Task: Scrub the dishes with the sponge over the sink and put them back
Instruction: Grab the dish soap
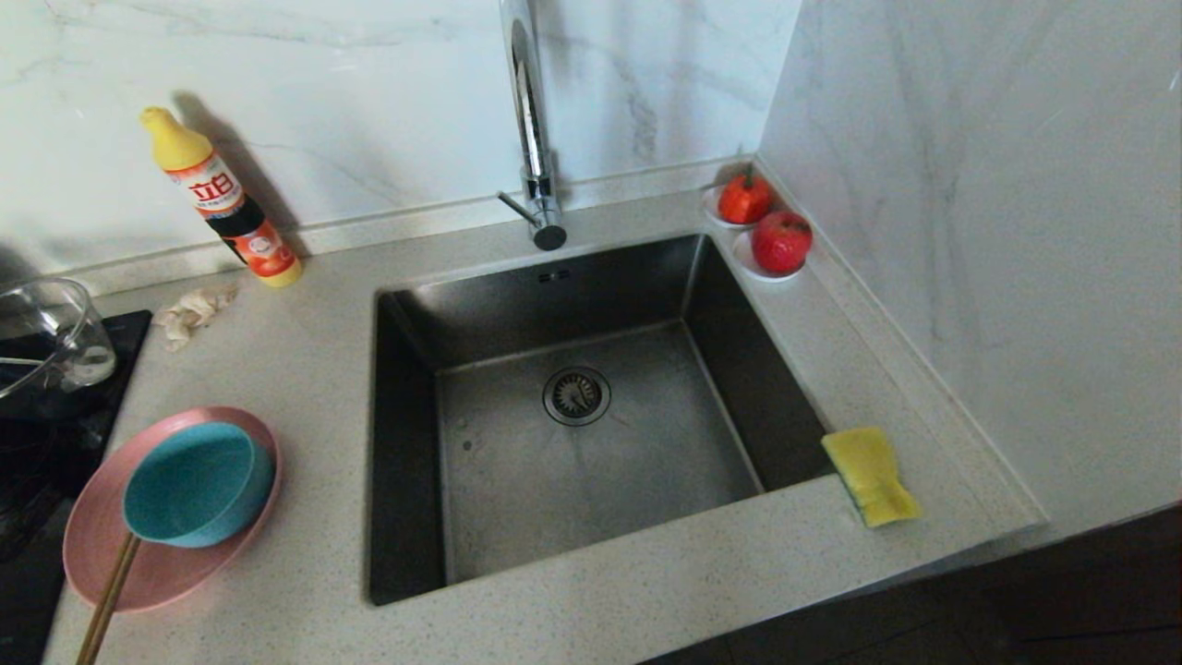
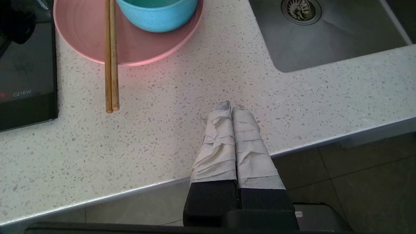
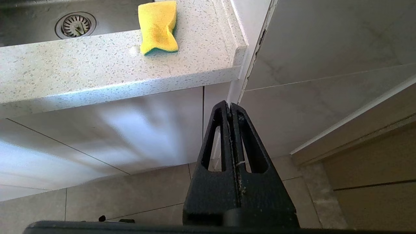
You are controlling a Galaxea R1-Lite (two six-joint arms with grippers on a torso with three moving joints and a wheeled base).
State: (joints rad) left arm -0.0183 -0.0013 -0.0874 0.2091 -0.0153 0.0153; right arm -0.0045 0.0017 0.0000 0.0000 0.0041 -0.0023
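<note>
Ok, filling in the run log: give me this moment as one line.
stage: not started | left gripper: shut, empty | right gripper: shut, empty | sponge: right of sink | bowl: on plate

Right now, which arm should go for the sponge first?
Right. The sponge lies on the counter right of the sink, and the right gripper, shut, hangs below that edge. The left gripper is by the plate.

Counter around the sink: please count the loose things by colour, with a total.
Pink: 1, the plate
Teal-blue: 1, the bowl
Wooden brown: 2, the chopsticks
Yellow: 2, the sponge, the detergent bottle
Red: 2, the fruits
White: 2, the saucers
Beige: 1, the paper wad
Clear: 1, the glass cup
Total: 12
</note>
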